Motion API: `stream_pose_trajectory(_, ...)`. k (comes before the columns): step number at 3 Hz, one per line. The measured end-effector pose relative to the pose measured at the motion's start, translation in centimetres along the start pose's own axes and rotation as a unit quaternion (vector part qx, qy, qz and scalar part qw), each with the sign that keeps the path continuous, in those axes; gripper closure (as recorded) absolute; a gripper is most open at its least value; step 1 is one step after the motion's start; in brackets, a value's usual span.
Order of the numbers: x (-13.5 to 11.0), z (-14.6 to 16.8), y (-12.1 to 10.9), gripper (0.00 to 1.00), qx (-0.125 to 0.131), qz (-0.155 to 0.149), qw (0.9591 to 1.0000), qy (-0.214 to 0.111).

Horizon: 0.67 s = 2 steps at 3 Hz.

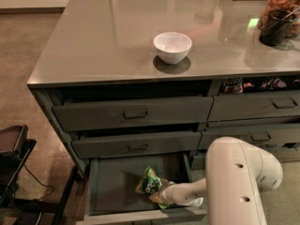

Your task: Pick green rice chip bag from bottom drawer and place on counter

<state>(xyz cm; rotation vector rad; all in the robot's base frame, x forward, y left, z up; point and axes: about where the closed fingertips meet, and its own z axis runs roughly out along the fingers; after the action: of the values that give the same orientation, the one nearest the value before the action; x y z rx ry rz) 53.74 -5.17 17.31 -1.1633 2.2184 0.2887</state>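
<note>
The bottom drawer [112, 186] is pulled open below two handled drawers. The green rice chip bag [149, 183] lies inside it, right of centre, its dark green logo showing. My gripper [160, 196] reaches into the drawer from the right on a white forearm and sits against the bag's lower right edge. The counter [117, 32] is the glossy grey slab above the drawers.
A white bowl [172, 47] stands on the counter near its front edge. A dark cup [274, 27] and a jar of snacks [281, 3] stand at the far right. My white arm housing [239, 182] fills the lower right. Dark equipment [14, 168] stands at the left.
</note>
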Motion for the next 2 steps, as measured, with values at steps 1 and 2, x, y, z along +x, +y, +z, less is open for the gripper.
stream_pose_trajectory(1,1.0,2.1,-0.7,0.36,-0.008,0.012,0.9999,0.009)
stream_pose_trajectory(2,1.5,3.4,-0.9,0.55,-0.015,0.017,0.9996,0.018)
